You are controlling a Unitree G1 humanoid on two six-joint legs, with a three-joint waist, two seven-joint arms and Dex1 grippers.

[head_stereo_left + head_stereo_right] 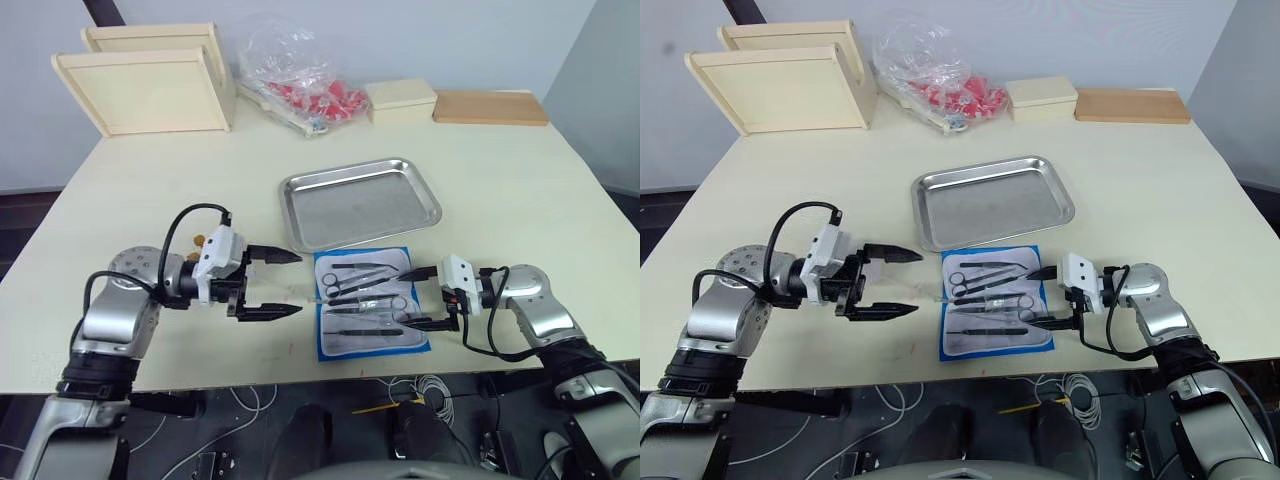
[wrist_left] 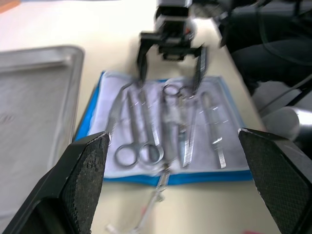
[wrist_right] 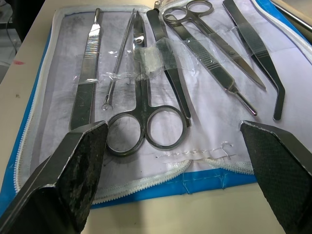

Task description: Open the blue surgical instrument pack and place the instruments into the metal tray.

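Blue edging frames the blue surgical instrument pack (image 1: 368, 304), which lies unfolded and flat on the pale table (image 1: 520, 190), its grey-white lining facing up. The instruments (image 3: 146, 73) rest side by side on that lining under clear straps: ring-handled scissors, straight forceps, a thin probe and a bent-tipped tool can be told apart in the right wrist view. None of them lies in the metal tray (image 1: 360, 203), which sits bare just beyond the pack's far edge, close to it.

The left gripper (image 1: 274, 285) hovers just beside the pack's left edge, its two black fingers spread wide with nothing between them; the pack lies straight ahead of the gap between its jaws. The right gripper (image 1: 424, 297) faces it from the opposite side, its jaws also wide apart and holding nothing, the fingertips reaching over the pack's right edge. In the right wrist view the scissors' ring handles lie nearest that gripper, between the two fingers and a little ahead of them. Whether the fingertips touch the lining cannot be told.

Far beyond both grippers, along the table's back edge, stand pale wooden boxes (image 1: 150, 85), a clear plastic bag of red items (image 1: 300, 80), a small cream box (image 1: 402, 100) and a wooden board (image 1: 490, 107).
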